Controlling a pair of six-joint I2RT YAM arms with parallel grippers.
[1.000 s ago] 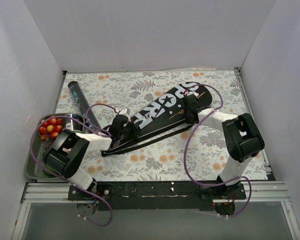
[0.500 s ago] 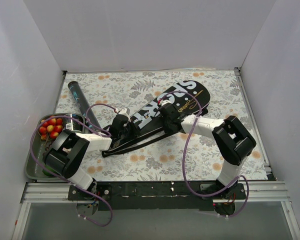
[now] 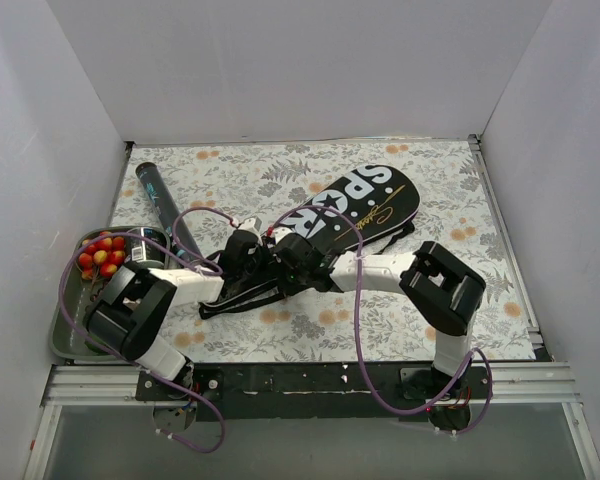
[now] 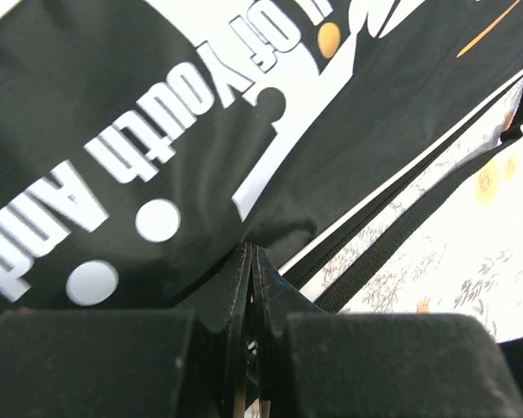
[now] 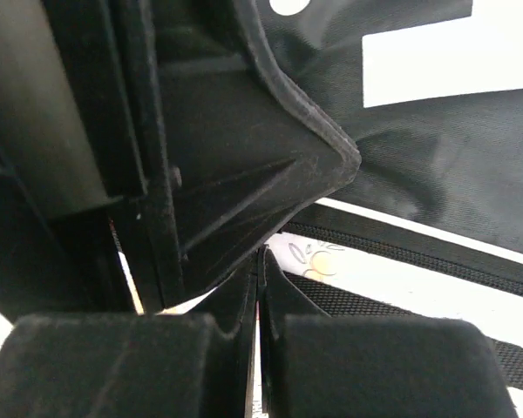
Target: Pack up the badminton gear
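The floral-patterned table [image 3: 400, 310] is boxed in by plain white walls [image 3: 300, 70] on three sides. At its left edge a metal tray [image 3: 65, 335] holds red and yellow fruit [image 3: 100, 255]. The dark shuttle tube [image 3: 158, 198] lies slantwise near the far left corner. The black racket bag [image 3: 355, 205] stretches from mid-table toward the far right corner. The left hand [image 4: 251, 261] is closed, pinching a fold at the bag's near end. Just beside it, the right hand [image 5: 258, 261] has its fingers pressed together; I cannot tell whether they hold anything.
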